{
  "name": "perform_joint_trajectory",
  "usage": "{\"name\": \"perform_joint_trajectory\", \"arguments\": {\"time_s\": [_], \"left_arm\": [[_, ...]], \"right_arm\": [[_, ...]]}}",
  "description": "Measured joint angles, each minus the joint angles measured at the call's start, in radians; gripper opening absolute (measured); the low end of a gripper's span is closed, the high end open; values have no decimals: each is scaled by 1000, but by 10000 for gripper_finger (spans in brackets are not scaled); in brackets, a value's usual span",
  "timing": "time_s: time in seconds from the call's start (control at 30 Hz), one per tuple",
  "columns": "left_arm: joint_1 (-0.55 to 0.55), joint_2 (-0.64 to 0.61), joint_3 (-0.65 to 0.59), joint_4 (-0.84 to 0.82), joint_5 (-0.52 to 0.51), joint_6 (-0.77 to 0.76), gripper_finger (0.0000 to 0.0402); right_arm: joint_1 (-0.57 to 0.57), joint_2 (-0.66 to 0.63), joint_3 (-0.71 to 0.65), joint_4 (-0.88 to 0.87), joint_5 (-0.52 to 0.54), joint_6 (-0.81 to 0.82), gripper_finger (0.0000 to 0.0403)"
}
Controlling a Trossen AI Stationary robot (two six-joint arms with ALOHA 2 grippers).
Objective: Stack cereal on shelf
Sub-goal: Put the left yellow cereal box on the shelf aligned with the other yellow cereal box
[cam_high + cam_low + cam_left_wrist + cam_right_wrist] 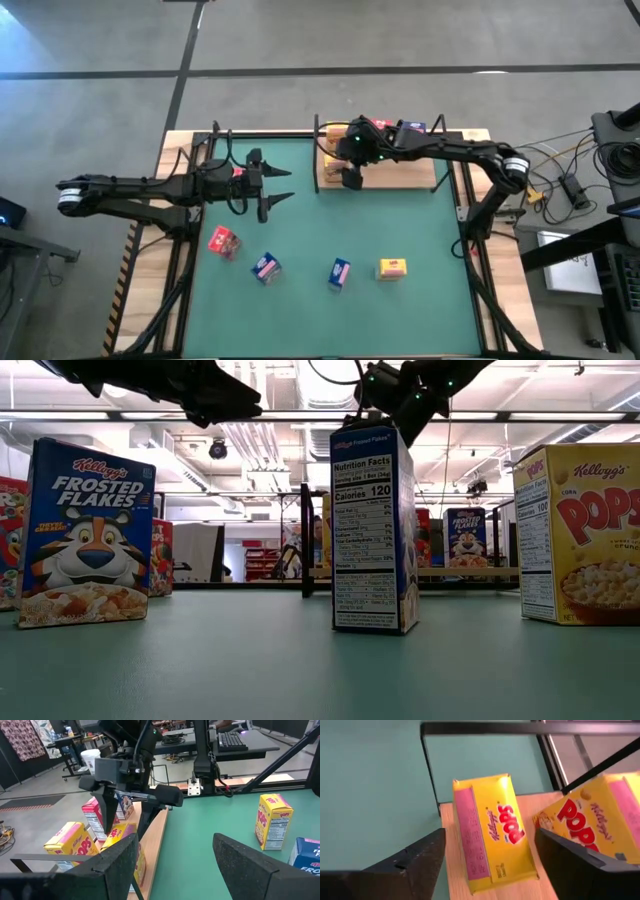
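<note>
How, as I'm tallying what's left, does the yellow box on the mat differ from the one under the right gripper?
The mat box stands upright on the green mat; the shelf box also stands upright on the shelf. The open right gripper hovers over the shelf box; none is near the mat box. Both are yellow Pops boxes.

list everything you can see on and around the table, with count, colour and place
cereal boxes on the mat: five; red, red, blue, blue, yellow; four in a row along the mat's near side, one red under the left gripper
cereal boxes on the shelf: at least four; two yellow, a red, a blue; some hidden by the arm
shelf: one, light wood with black posts, at the far edge
green mat: one, covers the table
left gripper: black, open, over the mat's left part, empty
right gripper: black, open, over the shelf's left end above a yellow box
</note>
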Motion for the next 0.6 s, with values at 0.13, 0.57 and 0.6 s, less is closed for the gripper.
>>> {"name": "perform_joint_trajectory", "arguments": {"time_s": [0.13, 0.57, 0.6], "left_arm": [[0, 0, 0, 0, 0, 0, 241], [0, 0, 0, 0, 0, 0, 241], [0, 0, 0, 0, 0, 0, 241]], "right_arm": [[-2, 11, -1, 1, -18, -1, 251], [-20, 12, 0, 2, -36, -13, 184], [-22, 12, 2, 2, -36, -18, 183]]}}
